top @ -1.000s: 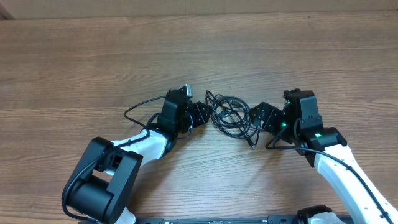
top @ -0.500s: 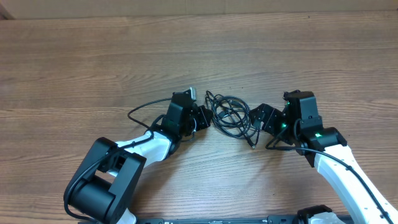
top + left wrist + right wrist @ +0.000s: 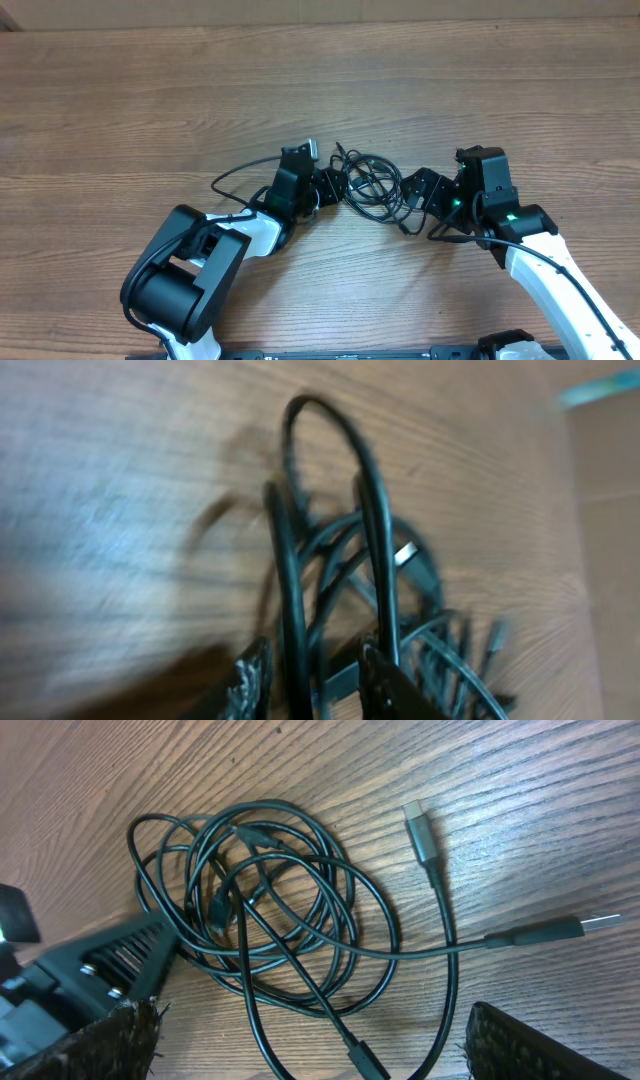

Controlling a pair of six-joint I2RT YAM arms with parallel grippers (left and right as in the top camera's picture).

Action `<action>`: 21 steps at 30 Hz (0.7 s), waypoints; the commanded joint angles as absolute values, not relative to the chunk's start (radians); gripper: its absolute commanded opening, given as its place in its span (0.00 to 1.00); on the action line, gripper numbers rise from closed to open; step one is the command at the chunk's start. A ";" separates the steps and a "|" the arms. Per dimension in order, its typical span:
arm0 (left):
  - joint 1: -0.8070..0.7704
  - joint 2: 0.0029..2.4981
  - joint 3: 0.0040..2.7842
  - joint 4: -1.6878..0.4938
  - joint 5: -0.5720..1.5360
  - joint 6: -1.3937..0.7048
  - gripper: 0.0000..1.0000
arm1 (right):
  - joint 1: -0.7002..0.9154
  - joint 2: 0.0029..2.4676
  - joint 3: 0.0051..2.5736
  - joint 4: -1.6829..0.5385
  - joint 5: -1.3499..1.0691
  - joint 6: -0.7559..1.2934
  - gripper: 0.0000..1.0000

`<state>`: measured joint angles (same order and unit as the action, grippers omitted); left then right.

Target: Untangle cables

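Found tangled cables (image 3: 372,187) on bench (image 3: 150,90) between tools; left tool (image 3: 336,186) narrow around strands (image 3: 292,590), grip unclear; right tool (image 3: 408,196) wide, empty; needed one strand pinched, drawn out slowly.

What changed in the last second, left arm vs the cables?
The left gripper advanced rightward to the left edge of the cables. Its jaws now stand apart with strands between them, and no firm grip is visible. The right gripper stayed open at the cables' right side, and the cables barely shifted.
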<state>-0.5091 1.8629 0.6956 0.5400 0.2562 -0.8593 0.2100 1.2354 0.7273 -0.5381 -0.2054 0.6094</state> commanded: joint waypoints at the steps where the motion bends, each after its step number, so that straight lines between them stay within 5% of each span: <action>1: -0.510 1.872 0.704 0.595 0.254 -0.841 0.27 | 0.208 1.237 0.733 -0.534 -0.224 0.613 0.96; 5: -0.512 1.877 0.704 0.571 0.251 -0.833 0.04 | 0.208 1.237 0.733 -0.535 -0.229 0.613 0.95; 13: -0.469 1.834 0.704 0.521 0.374 -0.726 0.04 | 0.208 1.237 0.733 -0.545 -0.286 0.602 0.96; 21: -0.258 1.468 0.704 0.263 0.701 -0.582 0.04 | 0.247 1.232 0.733 -0.359 -0.512 0.541 1.00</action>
